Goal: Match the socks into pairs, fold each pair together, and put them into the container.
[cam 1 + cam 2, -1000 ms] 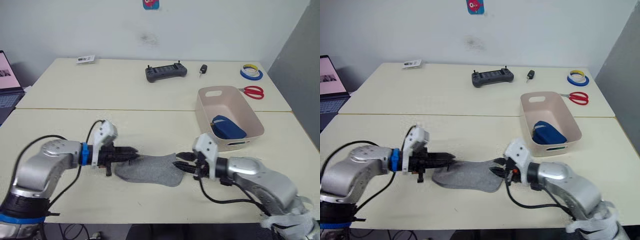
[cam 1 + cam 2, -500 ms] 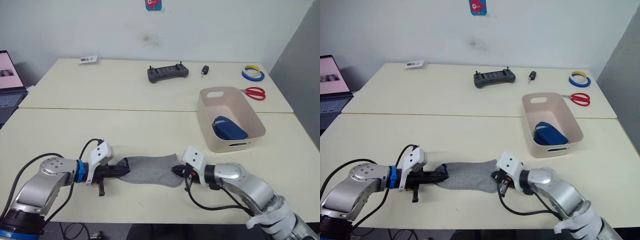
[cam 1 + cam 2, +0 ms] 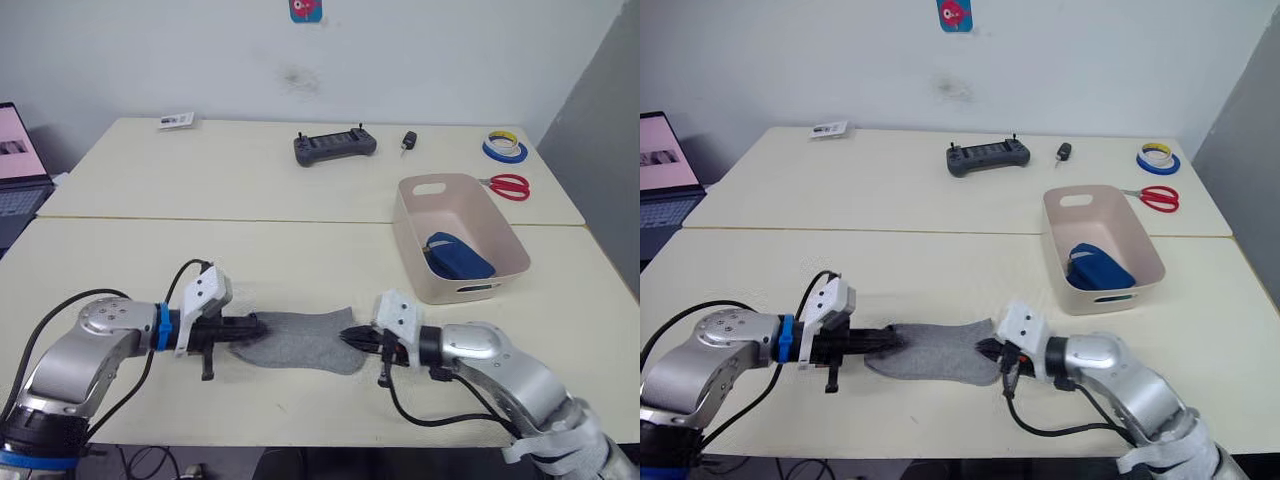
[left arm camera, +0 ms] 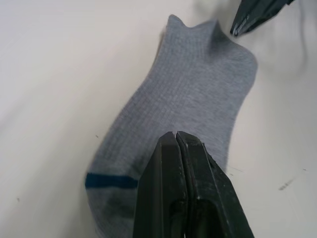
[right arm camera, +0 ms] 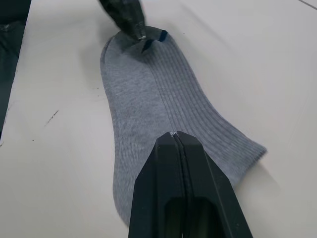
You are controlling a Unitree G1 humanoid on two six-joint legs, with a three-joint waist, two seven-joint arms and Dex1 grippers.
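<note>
A grey sock [image 3: 300,342] with a blue mark [image 4: 111,181] near its toe lies flat on the near table, stretched between my two grippers. I cannot tell whether a second grey sock lies stacked with it. My left gripper [image 3: 258,325] is shut on the toe end. My right gripper [image 3: 346,337] is shut on the cuff end, and it shows in the left wrist view [image 4: 247,17] at the sock's far corner. The pinkish-beige container [image 3: 470,288] stands to the right, beyond my right arm, with a folded blue pair [image 3: 455,255] inside.
On the far table lie a dark handheld controller [image 3: 335,146], a small black key fob [image 3: 407,140], tape rolls [image 3: 503,148], red scissors [image 3: 508,184] and a small card [image 3: 174,120]. A laptop [image 3: 18,170] stands at the left edge. A seam joins the two tables.
The camera has barely shifted between frames. Both grippers have closed at the sock's two ends, and the sock rests in nearly the same spot between them.
</note>
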